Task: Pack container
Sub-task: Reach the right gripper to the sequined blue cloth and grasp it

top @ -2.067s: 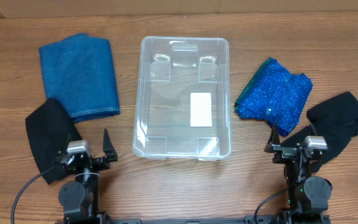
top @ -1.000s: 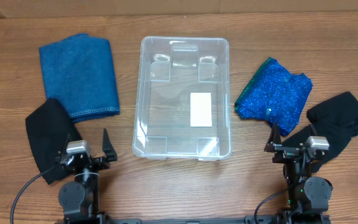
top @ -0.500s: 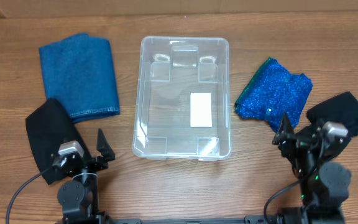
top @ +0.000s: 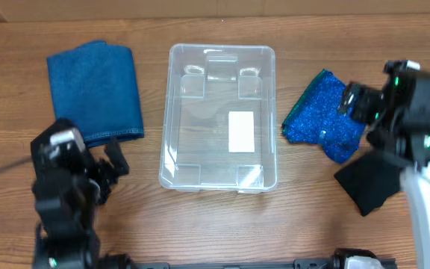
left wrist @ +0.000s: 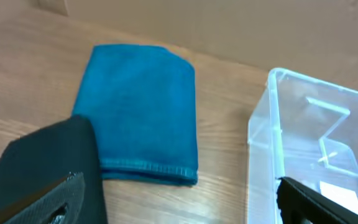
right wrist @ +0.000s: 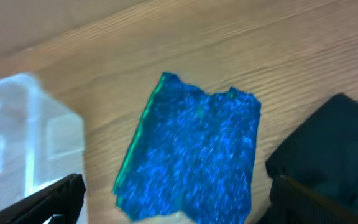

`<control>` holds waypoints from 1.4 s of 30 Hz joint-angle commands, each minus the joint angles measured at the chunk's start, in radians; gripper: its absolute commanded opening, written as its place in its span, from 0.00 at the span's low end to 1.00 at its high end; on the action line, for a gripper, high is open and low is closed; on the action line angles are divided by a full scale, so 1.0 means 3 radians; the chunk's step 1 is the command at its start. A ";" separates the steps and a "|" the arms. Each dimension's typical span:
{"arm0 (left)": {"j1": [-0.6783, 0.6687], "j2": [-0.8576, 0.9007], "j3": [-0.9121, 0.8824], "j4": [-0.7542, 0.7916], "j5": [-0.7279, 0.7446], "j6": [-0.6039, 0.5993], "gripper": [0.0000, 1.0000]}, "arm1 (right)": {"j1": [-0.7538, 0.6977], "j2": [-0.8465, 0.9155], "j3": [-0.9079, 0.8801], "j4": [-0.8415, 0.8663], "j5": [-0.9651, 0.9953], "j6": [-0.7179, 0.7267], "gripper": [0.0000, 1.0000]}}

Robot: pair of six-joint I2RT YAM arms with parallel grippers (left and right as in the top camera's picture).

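While two robot arms hang over a wooden table (top: 222, 232), the cameras catch this layout.

Centre: a clear plastic bin (top: 172, 112) stands upright in the middle of the table. Its long sides run from 12 to 6 o'clock, and a white label (top: 240, 131) sits on its floor.

Bin from the wrists: the left wrist camera shows the bin's wall (left wrist: 272, 143) at 3 o'clock of its picture. The right wrist camera shows a corner of the bin (right wrist: 17, 137) at 9 o'clock.

Left side: a blue towel (top: 95, 90) lies folded flat at 10 o'clock from the bin, near it but apart.

Near left: the left black cloth (left wrist: 42, 168) lies at 7 o'clock from the towel and touches its edge.

Right side: a sparkly cloth (top: 323, 119), blue with a green edge, lies rumpled at 3 o'clock from the bin, just beside its wall.

Near right: the right black cloth (top: 372, 179) lies bunched at 5 o'clock from the sparkly cloth, just beside it.

Left arm: the left gripper (left wrist: 178, 186) hangs at 8 o'clock from the bin, over the left black cloth. Its fingers are spread wide apart and grip nothing.

Right arm: the right gripper (right wrist: 178, 180) is raised above the sparkly cloth, at 3 o'clock from the bin. Its fingers are likewise wide apart and grip nothing.
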 commanded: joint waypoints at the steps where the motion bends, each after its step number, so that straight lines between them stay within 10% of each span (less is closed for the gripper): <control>1: -0.0022 0.0661 0.0640 -0.0416 0.0114 0.0086 1.00 | -0.0275 0.0490 0.0483 -0.0357 -0.0407 0.0014 1.00; 9: -0.0022 0.1713 0.1429 -0.1156 0.0131 0.0085 1.00 | -0.0905 0.1147 0.0497 -0.0362 -0.0802 -0.0259 1.00; 28: -0.0022 0.1844 0.1429 -0.1105 0.0161 0.0061 1.00 | -0.1002 0.2539 0.0497 -0.0024 -0.1260 -0.0514 0.98; 33: -0.0022 0.1844 0.1429 -0.1101 0.0161 0.0061 1.00 | -0.0999 0.2626 0.0497 0.0004 -0.1392 -0.0511 0.50; 40: -0.0022 0.1844 0.1429 -0.1096 0.0160 0.0062 1.00 | -0.0999 0.2640 0.0498 0.0023 -0.1399 -0.0472 0.04; 42: -0.0022 0.1844 0.1429 -0.1092 0.0160 0.0062 1.00 | -0.0999 0.2639 0.0514 0.0006 -0.1498 -0.0474 0.04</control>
